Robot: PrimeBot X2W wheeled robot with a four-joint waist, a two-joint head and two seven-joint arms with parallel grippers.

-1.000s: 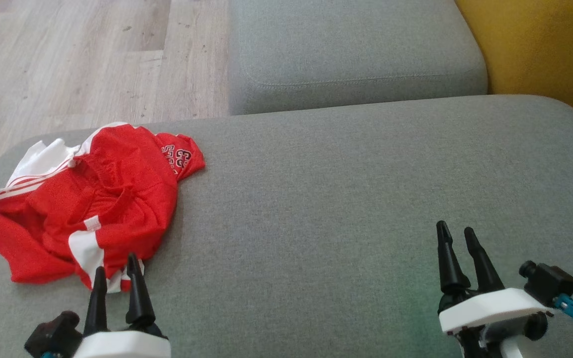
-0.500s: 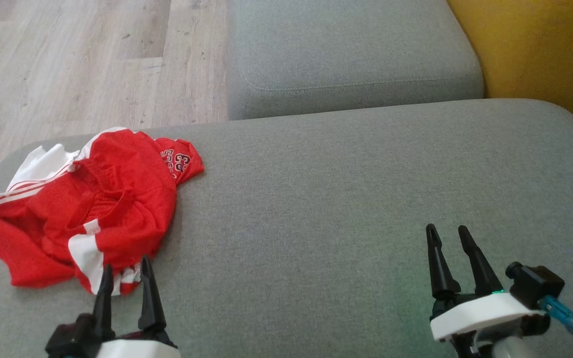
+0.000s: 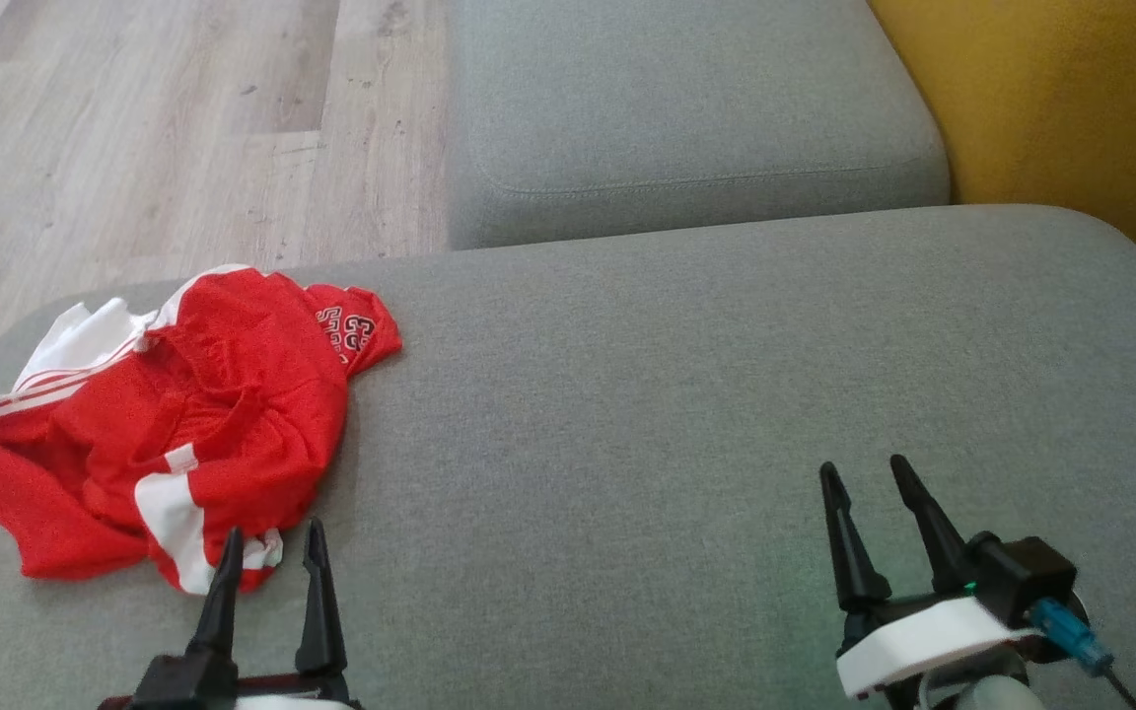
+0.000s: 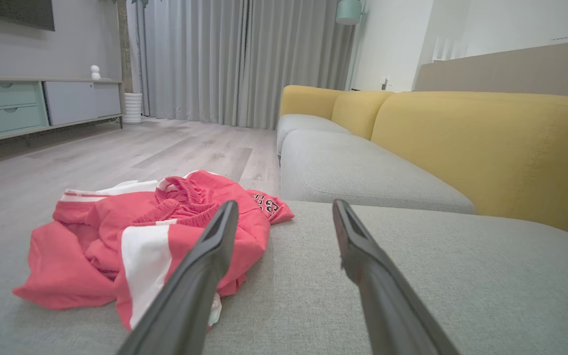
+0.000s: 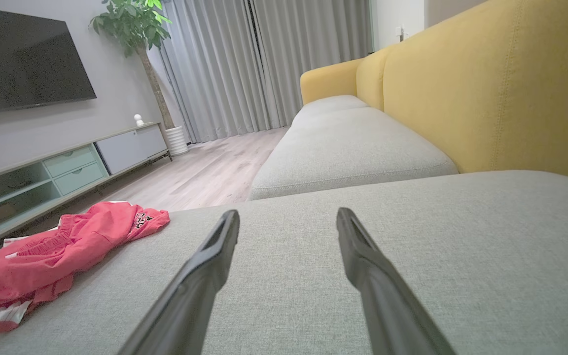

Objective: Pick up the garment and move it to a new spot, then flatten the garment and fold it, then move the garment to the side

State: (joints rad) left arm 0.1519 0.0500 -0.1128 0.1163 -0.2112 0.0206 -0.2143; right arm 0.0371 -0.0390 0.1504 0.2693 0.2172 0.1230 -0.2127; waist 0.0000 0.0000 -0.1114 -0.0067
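Garment (image 3: 213,394): crumpled on the sofa (image 3: 676,394).
Left gripper (image 3: 273,530): jaws open, beside it.
Right gripper (image 3: 862,463): jaws open.
Right wrist view: television (image 5: 22,59), plant (image 5: 131,22).

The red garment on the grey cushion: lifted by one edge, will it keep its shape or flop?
Probably flop: the red garment lies crumpled in soft folds, so it would likely hang limp. It looks thin, so probably light. Pushed, it may bunch on the textured grey cushion.

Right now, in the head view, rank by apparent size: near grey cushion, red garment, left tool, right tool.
1. near grey cushion
2. red garment
3. left tool and right tool: alike, left partly cropped, so unranked
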